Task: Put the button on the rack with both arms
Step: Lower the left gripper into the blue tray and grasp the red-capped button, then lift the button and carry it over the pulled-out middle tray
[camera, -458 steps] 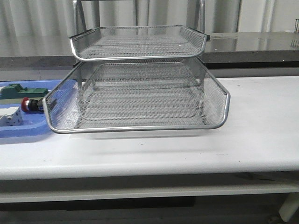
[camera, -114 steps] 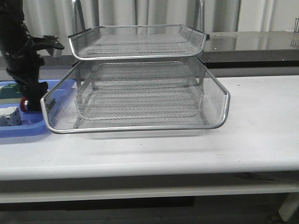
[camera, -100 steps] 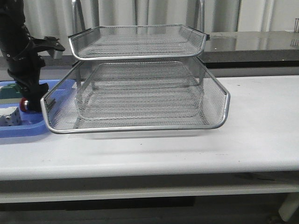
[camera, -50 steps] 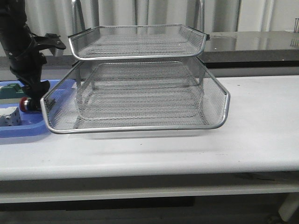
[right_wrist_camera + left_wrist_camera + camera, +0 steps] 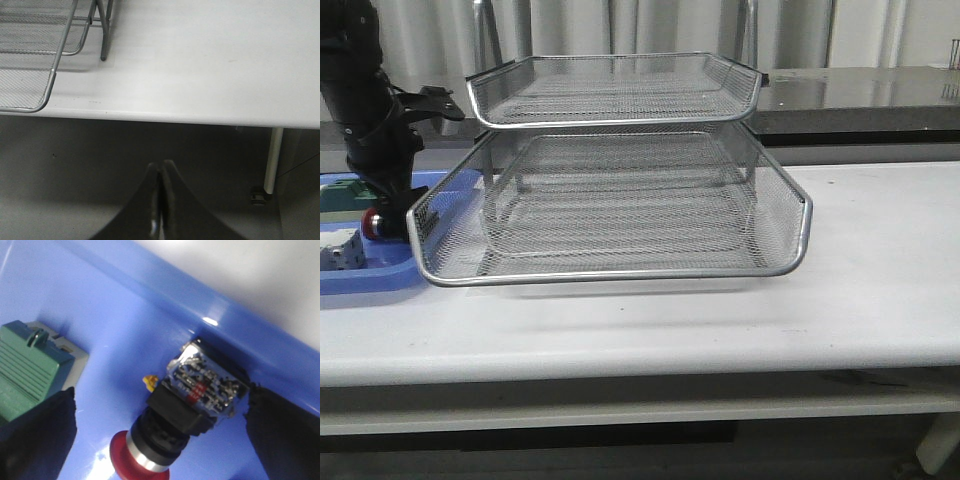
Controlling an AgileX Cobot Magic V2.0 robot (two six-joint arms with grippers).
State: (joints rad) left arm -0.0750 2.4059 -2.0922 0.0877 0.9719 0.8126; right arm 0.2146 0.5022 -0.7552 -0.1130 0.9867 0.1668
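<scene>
The button [image 5: 192,402] lies on its side in the blue tray [image 5: 100,305], red mushroom head [image 5: 142,460] towards the left, black-and-blue body behind it with a bit of yellow. My left gripper [image 5: 160,395] is open and straddles it, one black finger [image 5: 35,435] on each side, neither touching it. In the front view the left gripper [image 5: 392,205] reaches down into the tray beside the red head [image 5: 368,222]. The silver wire-mesh rack [image 5: 610,190] stands mid-table. My right gripper [image 5: 161,166] is shut and empty, out past the table's front edge.
A green block [image 5: 30,365] lies next to the button in the tray, and a white block [image 5: 340,255] lies nearer the front of it. The rack's lower tray [image 5: 430,250] juts out right beside the blue tray [image 5: 370,278]. The rack's corner [image 5: 30,60] shows in the right wrist view.
The left arm has come into view and come down over the blue tray. In the last second it shifted slightly around the button. The button has not moved.
</scene>
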